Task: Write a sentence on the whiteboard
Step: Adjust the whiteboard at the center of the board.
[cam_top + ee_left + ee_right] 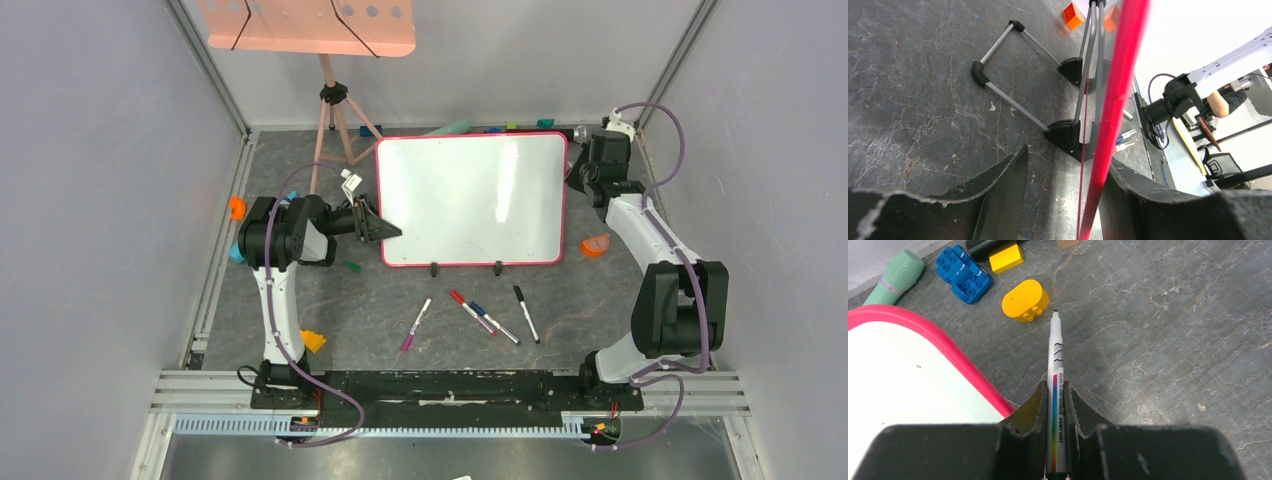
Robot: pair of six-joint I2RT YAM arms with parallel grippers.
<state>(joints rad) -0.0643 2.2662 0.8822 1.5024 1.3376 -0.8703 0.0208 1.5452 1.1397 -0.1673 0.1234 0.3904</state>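
The whiteboard (470, 200) stands tilted on its two black feet at mid table, and no sentence shows on its white face. My left gripper (385, 228) is at the board's left edge. In the left wrist view it (1068, 200) is open, and the board's red frame (1118, 100) runs between the fingers, close to the right one (1148, 200). My right gripper (588, 140) hovers by the board's top right corner. It (1054, 395) is shut on a whiteboard marker (1054, 355) whose uncapped tip points ahead over the mat, beside the board's rounded corner (908, 380).
Several capped markers (470, 312) lie in front of the board. A pink perforated tray on a tripod (305, 25) stands at the back left. Toy bricks, yellow (1023, 300) and blue (964, 274), lie behind the board. Orange pieces (595, 245) sit at the mat's sides.
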